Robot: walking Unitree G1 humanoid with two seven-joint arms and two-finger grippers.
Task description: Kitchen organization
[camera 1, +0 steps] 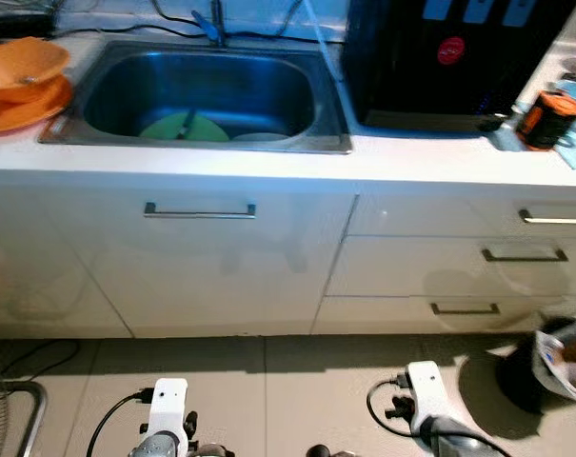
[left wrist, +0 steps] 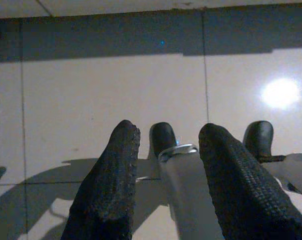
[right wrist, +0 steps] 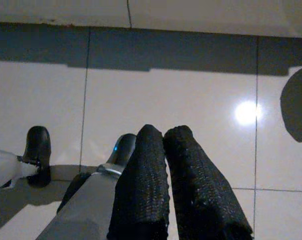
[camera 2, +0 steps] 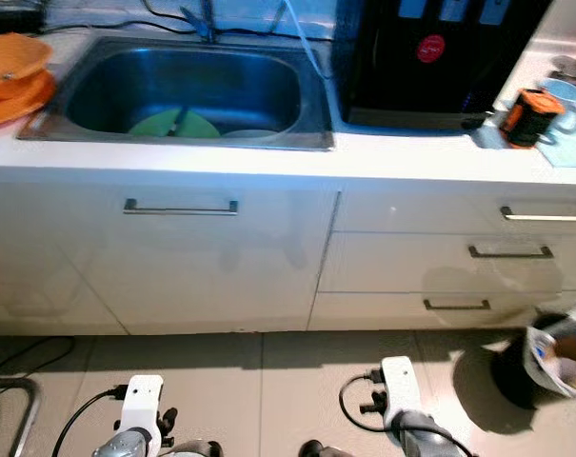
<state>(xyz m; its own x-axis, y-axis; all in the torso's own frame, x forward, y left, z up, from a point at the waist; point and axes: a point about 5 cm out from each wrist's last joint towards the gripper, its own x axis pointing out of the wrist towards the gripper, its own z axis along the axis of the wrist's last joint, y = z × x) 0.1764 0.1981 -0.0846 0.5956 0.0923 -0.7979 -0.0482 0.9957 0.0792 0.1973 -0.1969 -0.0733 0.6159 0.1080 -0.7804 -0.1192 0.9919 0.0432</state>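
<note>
A steel sink [camera 1: 197,144] is set in the white counter ahead of me. In it lies a green plate [camera 1: 183,127] with a utensil on it, and beside that a white plate [camera 1: 261,137]. An orange bowl [camera 1: 21,62] rests on an orange plate [camera 1: 35,105] to the left of the sink. An orange and black object [camera 1: 551,119] stands on the counter at the right. Both arms hang low over the tiled floor. My left gripper [left wrist: 169,132] is open and holds nothing. My right gripper [right wrist: 164,132] is shut with nothing between its fingers.
A black appliance [camera 1: 440,57] stands right of the sink. Below the counter are a cabinet door with a bar handle [camera 1: 199,210] and three drawers [camera 1: 524,254]. A dark bin with a bag [camera 1: 554,367] sits on the floor at the right, a wire rack [camera 1: 7,419] at the left.
</note>
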